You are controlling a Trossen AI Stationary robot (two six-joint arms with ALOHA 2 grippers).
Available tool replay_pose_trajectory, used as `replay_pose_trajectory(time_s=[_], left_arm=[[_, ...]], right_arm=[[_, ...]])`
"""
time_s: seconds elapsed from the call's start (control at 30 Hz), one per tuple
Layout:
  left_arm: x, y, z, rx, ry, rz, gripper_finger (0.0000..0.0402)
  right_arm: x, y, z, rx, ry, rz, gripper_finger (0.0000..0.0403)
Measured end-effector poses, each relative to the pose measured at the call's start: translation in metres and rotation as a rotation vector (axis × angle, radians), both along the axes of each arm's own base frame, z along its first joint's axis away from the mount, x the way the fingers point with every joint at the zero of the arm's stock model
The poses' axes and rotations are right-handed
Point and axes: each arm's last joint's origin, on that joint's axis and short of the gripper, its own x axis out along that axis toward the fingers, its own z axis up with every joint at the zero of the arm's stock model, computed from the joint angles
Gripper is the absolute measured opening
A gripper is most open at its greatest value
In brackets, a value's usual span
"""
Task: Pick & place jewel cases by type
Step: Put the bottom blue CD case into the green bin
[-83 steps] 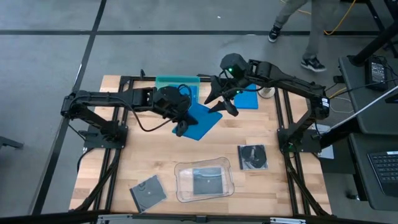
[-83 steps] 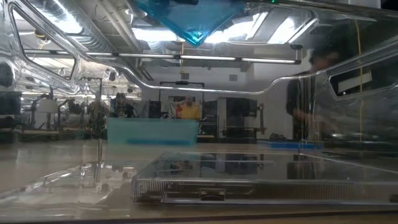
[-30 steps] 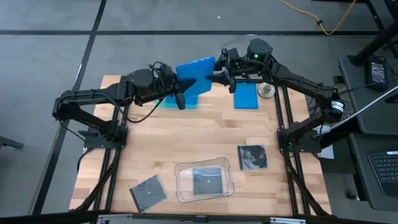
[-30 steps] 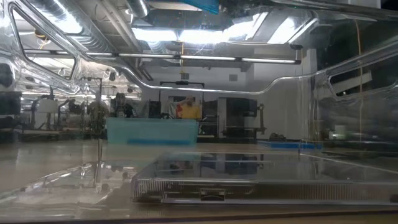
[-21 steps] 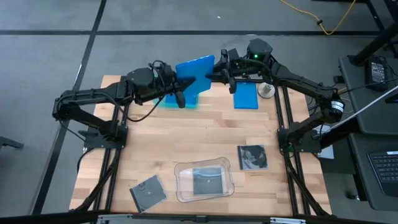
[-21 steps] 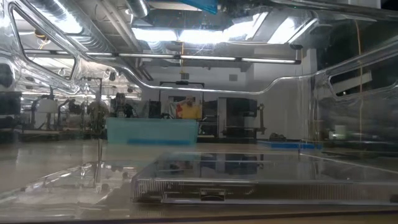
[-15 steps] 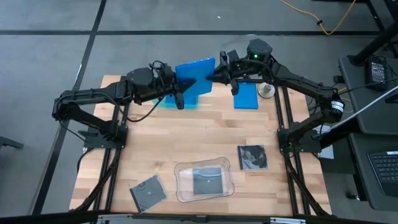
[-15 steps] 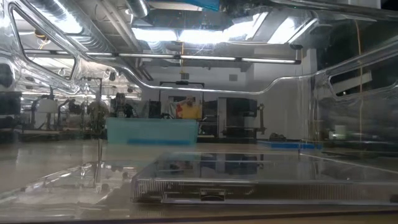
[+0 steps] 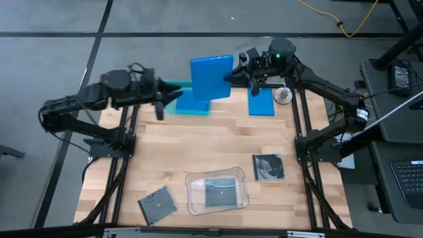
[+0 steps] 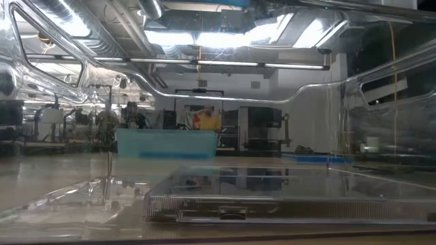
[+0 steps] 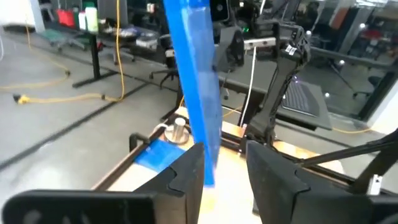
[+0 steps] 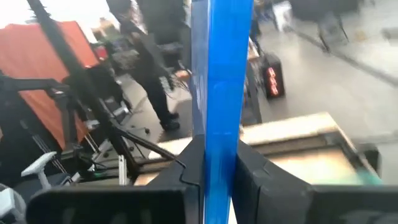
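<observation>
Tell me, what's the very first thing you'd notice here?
The bright blue jewel case held up in the air over the table's far edge, pinched by the right gripper. The left gripper is off to its left, open and empty. Another blue case lies flat nearby.

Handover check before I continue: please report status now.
Right gripper shut on blue jewel case, raised. Left gripper open, off it. Nothing in the way.
</observation>
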Motion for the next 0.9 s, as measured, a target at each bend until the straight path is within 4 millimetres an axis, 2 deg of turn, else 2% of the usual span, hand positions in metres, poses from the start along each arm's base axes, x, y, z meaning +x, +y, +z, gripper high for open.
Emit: replay_pose_trajectory(time_s=[0.13,0.3,0.4,0.47,0.57,0.67,0.8,0.9], left_arm=[[-0.017,-0.005,0.000,-0.025,0.015,-0.010,0.0118],[-0.021,-0.009,0.001,-0.007,0.024,-0.024,0.0116],[-0.019,-0.010,-0.001,0.020,0.046,-0.037,0.0117],[-0.017,-0.010,-0.002,0.033,0.056,-0.043,0.0119],[-0.016,-0.010,-0.002,0.034,0.063,-0.050,0.0120],[-0.016,-0.010,-0.004,0.046,0.083,-0.051,0.0119],[-0.018,-0.008,-0.008,0.064,0.136,-0.003,0.0115],[-0.019,-0.007,-0.011,0.072,0.172,0.022,0.0114]], right_arm=[[-0.003,-0.017,0.012,0.007,0.109,-0.041,0.0048],[0.007,-0.049,0.027,0.010,0.220,-0.020,0.0048],[0.015,-0.070,0.027,0.038,0.275,0.011,0.0048],[0.024,-0.086,0.020,0.061,0.322,0.011,0.0048],[0.038,-0.109,-0.003,0.108,0.383,0.009,0.0048],[0.051,-0.130,-0.041,0.190,0.440,0.008,0.0049],[0.071,-0.147,-0.092,0.265,0.544,0.018,0.0049],[0.088,-0.150,-0.122,0.270,0.591,0.049,0.0049]])
